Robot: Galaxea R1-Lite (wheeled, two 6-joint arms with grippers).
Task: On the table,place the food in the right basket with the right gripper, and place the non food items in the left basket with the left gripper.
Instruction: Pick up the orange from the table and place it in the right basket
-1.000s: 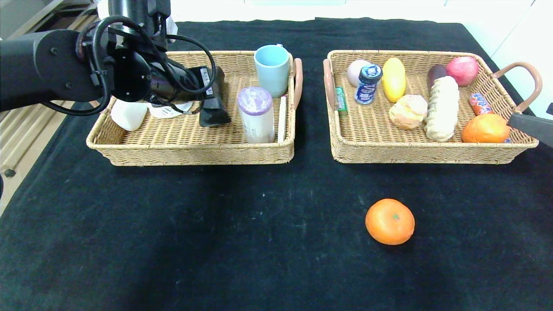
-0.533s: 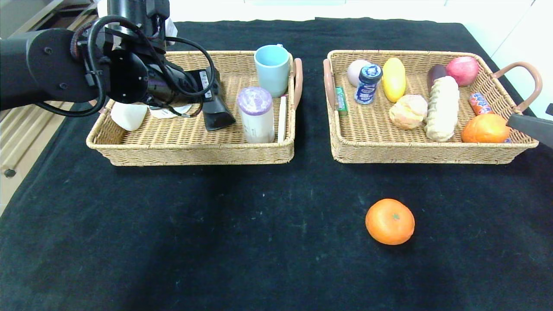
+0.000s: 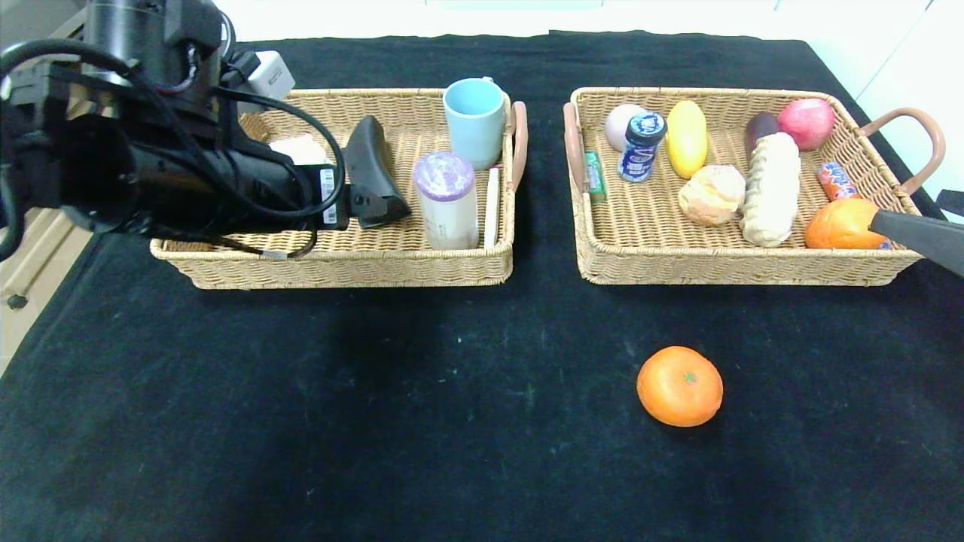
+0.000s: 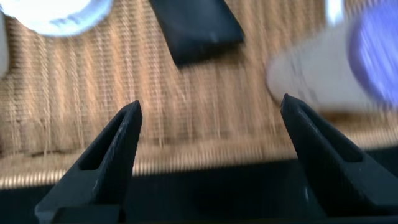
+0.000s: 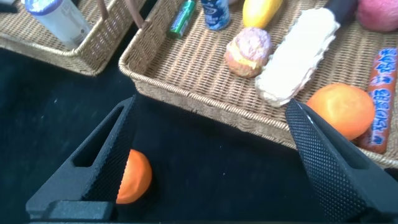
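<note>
One orange (image 3: 679, 386) lies on the black cloth in front of the right basket (image 3: 738, 272). In the right wrist view this orange (image 5: 134, 177) shows beside one finger of my right gripper (image 5: 210, 106), which is open and empty above the cloth near the basket's front wall. In the head view only one finger (image 3: 915, 229) of it shows, at the right edge. My left gripper (image 3: 376, 188) hangs over the left basket (image 3: 339, 272), open and empty (image 4: 210, 102). A black flat item (image 4: 196, 28) lies on the basket floor beyond its fingers.
The left basket holds a light blue cup (image 3: 474, 120) and a purple-capped white bottle (image 3: 446, 197). The right basket holds a second orange (image 3: 842, 224), a long loaf (image 3: 772, 188), a bun (image 3: 711, 194), a yellow fruit (image 3: 687, 138), an apple (image 3: 806, 123) and a small blue bottle (image 3: 642, 145).
My left gripper has opened wider and the arm has drawn back to the left, now covering the white item in the basket. The right finger has edged slightly inward.
</note>
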